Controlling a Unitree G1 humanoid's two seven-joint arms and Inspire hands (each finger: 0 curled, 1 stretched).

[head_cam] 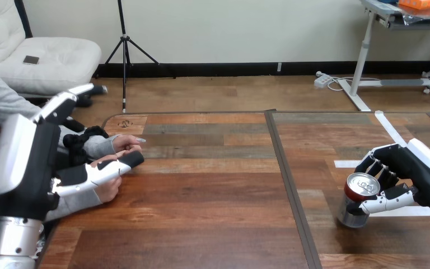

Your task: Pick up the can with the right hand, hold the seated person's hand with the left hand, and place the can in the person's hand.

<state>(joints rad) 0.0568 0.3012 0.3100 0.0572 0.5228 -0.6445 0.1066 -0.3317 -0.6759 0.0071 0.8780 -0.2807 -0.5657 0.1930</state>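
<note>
1. Head view. Our landmark is the dark seam [287,168] crossing the table [213,224]; every place below is given off it.
2. The can [358,202] is right of the seam and near it, beside the white tape marks [395,131]. We can't tell whether its base is on the wood or just clear of it.
3. The right hand [417,168] comes in from further right of the seam. Its fingers [376,167] wrap the can's far side and its thumb [386,202] crosses the near side, a narrow grip closed on the can. The side wrap leaves top and base free, which we reckon suits setting it upright into a palm.
4. The person's far hand [126,144] and the person's near hand [107,190] rest well left of the seam, at the table's left edge. Neither looks turned palm-up to us.
5. The left hand [33,168] is further left of the seam than both. Its fingers [67,101] are straight and spread wide, and one digit [117,164] lies between the two hands, along the top of the near one. We can't tell if it touches or sits just above.
6. We see no curl round either hand, so we judge the hold not made.
7. Our read: the pick is done, the hold is the step in hand, and the handover is outstanding. The can must cross the seam leftwards, and the receiving hand needs to open first.
</note>
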